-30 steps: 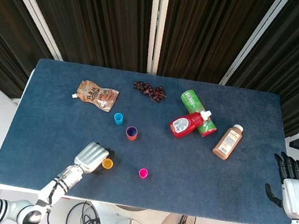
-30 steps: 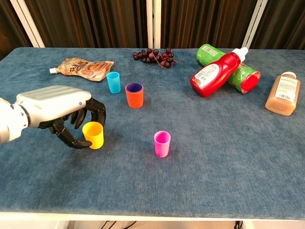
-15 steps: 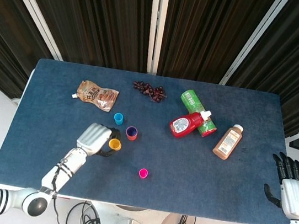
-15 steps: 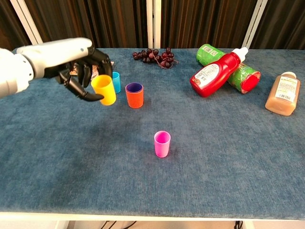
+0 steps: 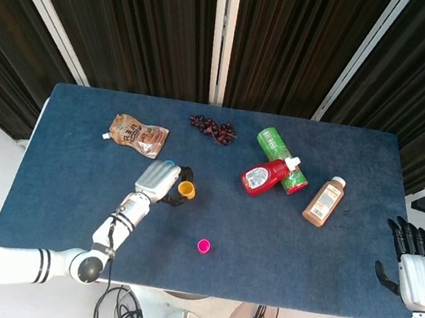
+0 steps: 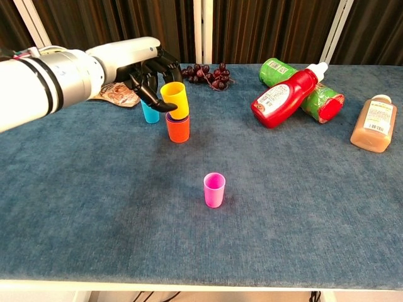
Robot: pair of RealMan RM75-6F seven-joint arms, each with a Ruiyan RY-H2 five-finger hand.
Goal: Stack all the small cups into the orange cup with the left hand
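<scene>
Yellow cup (image 6: pixel 174 99) now above orange cup (image 6: pixel 178 129), gripped by left hand (image 6: pixel 148 72); labels unreadable.

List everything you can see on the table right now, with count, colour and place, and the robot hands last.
yellow cup: 1, yellow, held just above the orange cup
orange cup: 1, orange with a purple lining, centre-left
blue cup: 1, blue, left of the orange cup
pink cup: 1, pink, near the front
pouch: 1, brown, back left
grapes: 1 bunch, dark, back centre
green canister: 1, lying down, back right
red bottle: 1, leaning on the canister
brown bottle: 1, far right
left robot hand: holds the yellow cup
right robot hand: off the table's right edge, holds nothing
</scene>
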